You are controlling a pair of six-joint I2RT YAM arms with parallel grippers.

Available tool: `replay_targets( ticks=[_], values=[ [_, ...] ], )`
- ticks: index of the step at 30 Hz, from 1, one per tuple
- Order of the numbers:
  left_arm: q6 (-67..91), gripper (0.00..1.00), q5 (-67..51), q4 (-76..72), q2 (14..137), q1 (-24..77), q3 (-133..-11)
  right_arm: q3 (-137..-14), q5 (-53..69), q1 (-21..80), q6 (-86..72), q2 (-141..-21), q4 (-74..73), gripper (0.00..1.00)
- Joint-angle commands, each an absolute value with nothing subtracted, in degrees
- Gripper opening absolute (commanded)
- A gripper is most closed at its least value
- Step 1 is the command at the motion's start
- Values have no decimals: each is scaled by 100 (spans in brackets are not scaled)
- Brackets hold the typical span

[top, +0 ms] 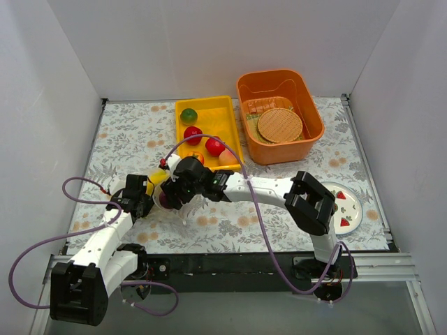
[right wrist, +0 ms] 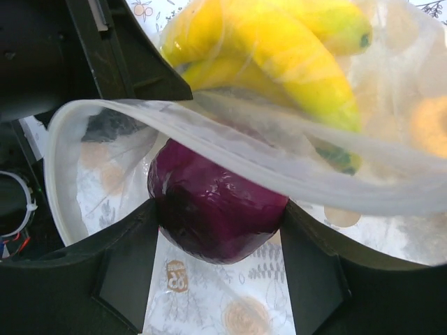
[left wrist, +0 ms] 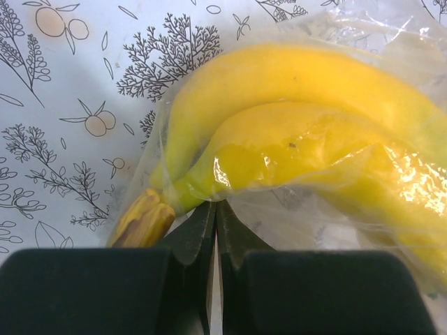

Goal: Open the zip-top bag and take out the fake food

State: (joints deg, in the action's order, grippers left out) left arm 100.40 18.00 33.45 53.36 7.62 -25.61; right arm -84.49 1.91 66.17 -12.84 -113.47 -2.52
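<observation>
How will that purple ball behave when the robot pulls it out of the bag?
Probably stiff: the purple ball looks undented where the right gripper squeezes it. Its glossy skin may slip. Being round, it would likely roll once set down.

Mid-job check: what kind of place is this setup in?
Probably a lab robot cell, not a kitchen: plain white walls box in a floral-covered table, with toy fruit in a yellow tray.

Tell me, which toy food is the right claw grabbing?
The dark purple piece, pinched in the right gripper; the yellow bananas lie inside the zip-top bag.
</observation>
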Motion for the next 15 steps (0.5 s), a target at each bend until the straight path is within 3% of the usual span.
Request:
replay_targets(
  ticks=[1, 7, 15],
  values=[
    [10046, 0, 2083, 3533, 5282, 729, -2672, -8411, 26, 6618, -1143, -10741, -369, 47],
    [10020, 0, 2083, 3516, 5326, 721, -2672, -8376, 26, 6566, -1107, -10591, -475, 47],
    [9923, 0, 1987, 3428, 5326, 729, -2646, -8516, 1326, 6469, -1063, -11056, -396, 56]
  ],
)
